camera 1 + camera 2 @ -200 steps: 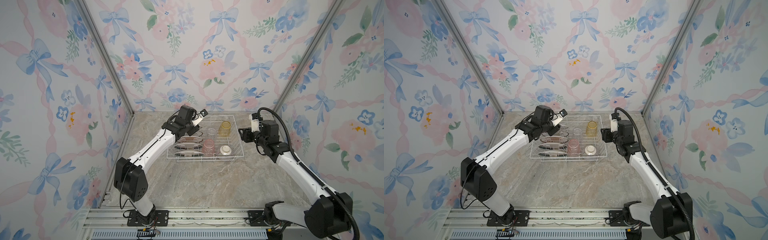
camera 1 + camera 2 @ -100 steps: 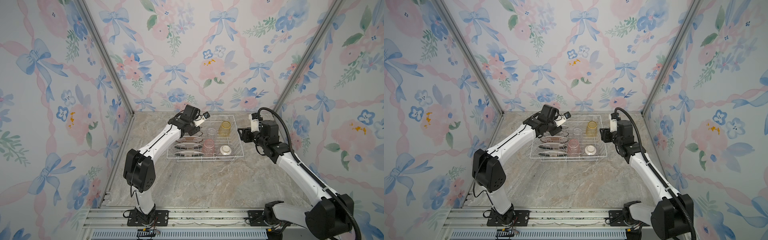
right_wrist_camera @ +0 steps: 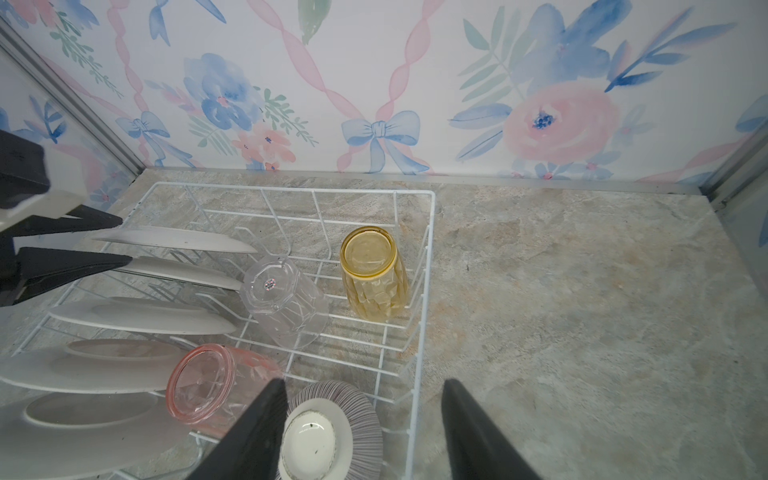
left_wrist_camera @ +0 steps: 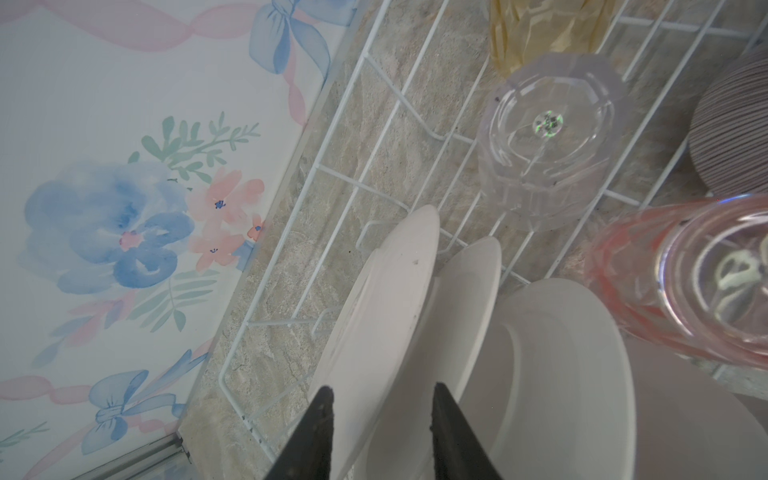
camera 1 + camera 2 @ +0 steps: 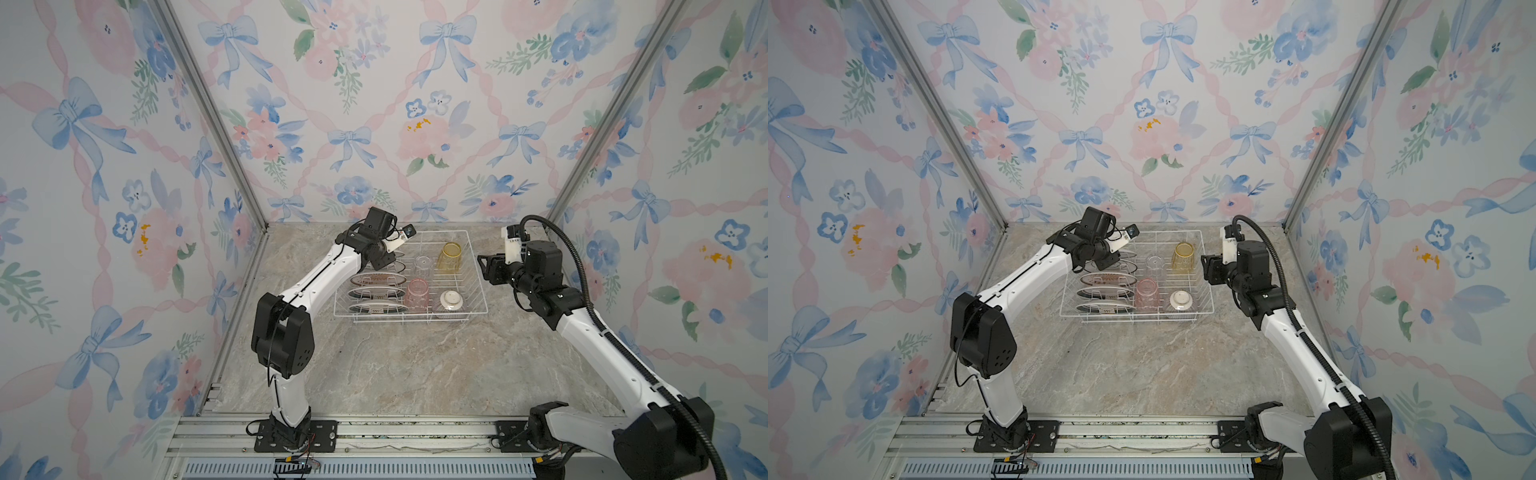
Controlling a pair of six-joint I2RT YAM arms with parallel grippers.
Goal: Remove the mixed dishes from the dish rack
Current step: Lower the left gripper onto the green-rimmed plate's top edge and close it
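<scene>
Dish rack: the white wire dish rack stands on the marble tabletop, close to its far edge. It sits where it did a second ago.
Plates: five white plates stand on edge in the prongs along the rack's left side, one behind another. None has shifted.
Left gripper: the left gripper is at the rack's far left corner. Its fingers are set narrow, one on either side of the rim of the rearmost plate. The right wrist view shows a sliver of gap between that plate and the nearer finger, so no firm hold is shown.
Change, left arm: since a second ago the large black joint of the left arm has swung up and in toward the rack. The wrist has gone deeper toward the far corner, and the fingers have drawn closer together.
Right gripper: the right gripper hangs over the rack's right rim with its fingers wide apart, holding nothing. Its position is barely altered.
Tumblers: the yellow tumbler stands base up at the rack's far right corner. The clear tumbler is just left of it, base up and tilted. The pink tumbler leans at the middle, nearer the front rim. All three are unmoved.
Bowl: the striped bowl lies upside down at the rack's near right corner, foot ring up, just beside the pink tumbler.
</scene>
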